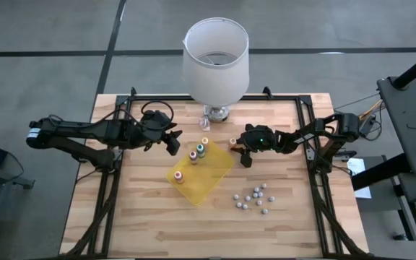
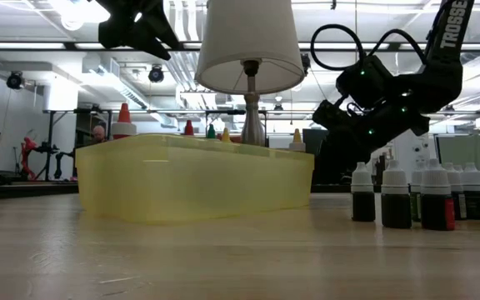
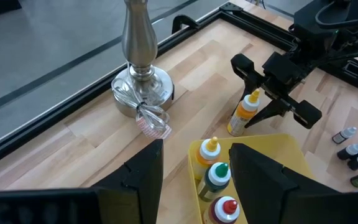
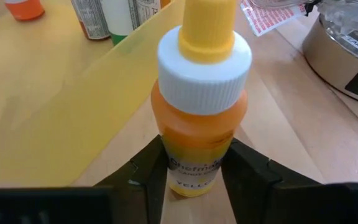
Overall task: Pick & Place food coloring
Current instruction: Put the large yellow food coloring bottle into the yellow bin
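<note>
A yellow food coloring bottle (image 4: pixel 201 106) with a white collar and yellow tip stands upright on the wood just beyond the far right corner of the shallow yellow tray (image 1: pixel 209 182). My right gripper (image 4: pixel 194 177) is closing on it. Several more food coloring bottles stand upright in the tray: a yellow-capped one (image 3: pixel 211 149), a green-capped one (image 3: pixel 219 175), a red-capped one (image 3: pixel 227 210) and another red-capped one (image 1: pixel 179 176). My left gripper (image 3: pixel 194 180) hangs open high above the tray's far left corner, with nothing between its fingers. My right gripper has the yellow bottle's lower body at the label (image 4: pixel 194 163) between its two fingers (image 4: pixel 151 171), one on each side. The fingers come from the table's right side, slanting down. The bottle stands upright with its base on the table (image 3: pixel 236 130).
A lamp with a white shade (image 1: pixel 216 61) stands on a metal base (image 3: pixel 140 90) at the far middle of the table. Several small dark bottles with white caps (image 2: pixel 398 196) are grouped on the near right. A black frame (image 1: pixel 305 115) rims the table.
</note>
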Controlling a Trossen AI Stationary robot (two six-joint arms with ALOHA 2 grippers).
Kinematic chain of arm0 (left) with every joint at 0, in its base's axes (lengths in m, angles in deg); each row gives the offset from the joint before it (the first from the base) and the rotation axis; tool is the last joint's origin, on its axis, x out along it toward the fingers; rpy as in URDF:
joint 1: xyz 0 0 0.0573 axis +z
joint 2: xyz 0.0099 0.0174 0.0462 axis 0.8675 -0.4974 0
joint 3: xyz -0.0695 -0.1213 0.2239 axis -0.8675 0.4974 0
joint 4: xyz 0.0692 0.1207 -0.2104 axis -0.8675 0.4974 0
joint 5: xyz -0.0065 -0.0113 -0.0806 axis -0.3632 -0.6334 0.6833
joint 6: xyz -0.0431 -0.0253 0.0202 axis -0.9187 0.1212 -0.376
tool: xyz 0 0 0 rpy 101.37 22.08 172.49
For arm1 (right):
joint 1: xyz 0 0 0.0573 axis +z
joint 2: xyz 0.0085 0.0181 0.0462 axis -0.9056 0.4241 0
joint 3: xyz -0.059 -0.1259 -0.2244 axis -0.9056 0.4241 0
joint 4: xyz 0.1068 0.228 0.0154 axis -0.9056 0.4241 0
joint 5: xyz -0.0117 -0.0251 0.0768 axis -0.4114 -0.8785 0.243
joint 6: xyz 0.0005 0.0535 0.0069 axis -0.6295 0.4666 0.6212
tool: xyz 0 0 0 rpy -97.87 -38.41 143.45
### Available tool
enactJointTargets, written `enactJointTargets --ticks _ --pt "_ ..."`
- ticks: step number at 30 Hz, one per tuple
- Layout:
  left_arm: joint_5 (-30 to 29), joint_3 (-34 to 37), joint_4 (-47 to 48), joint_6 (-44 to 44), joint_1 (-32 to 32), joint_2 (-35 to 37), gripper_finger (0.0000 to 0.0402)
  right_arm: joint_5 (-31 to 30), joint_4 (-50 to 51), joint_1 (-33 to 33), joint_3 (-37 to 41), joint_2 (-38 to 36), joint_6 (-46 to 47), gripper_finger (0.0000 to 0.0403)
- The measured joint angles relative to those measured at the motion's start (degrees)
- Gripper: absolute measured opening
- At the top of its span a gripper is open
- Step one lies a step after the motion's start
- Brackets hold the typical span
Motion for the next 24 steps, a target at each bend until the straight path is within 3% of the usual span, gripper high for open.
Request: enactJointTargets --ticks 12,24 --pt "0.3 0.0 -1.2 -0.1 0.0 0.0 0.0156 1.3 1.9 0.0 -0.8 -3.1 1.9 0.0117" --pt "0.5 -1.8 -1.8 0.4 0.0 0.0 0.0156 1.0 24.1 0.0 -7.4 -17.6 -1.9 0.0115"
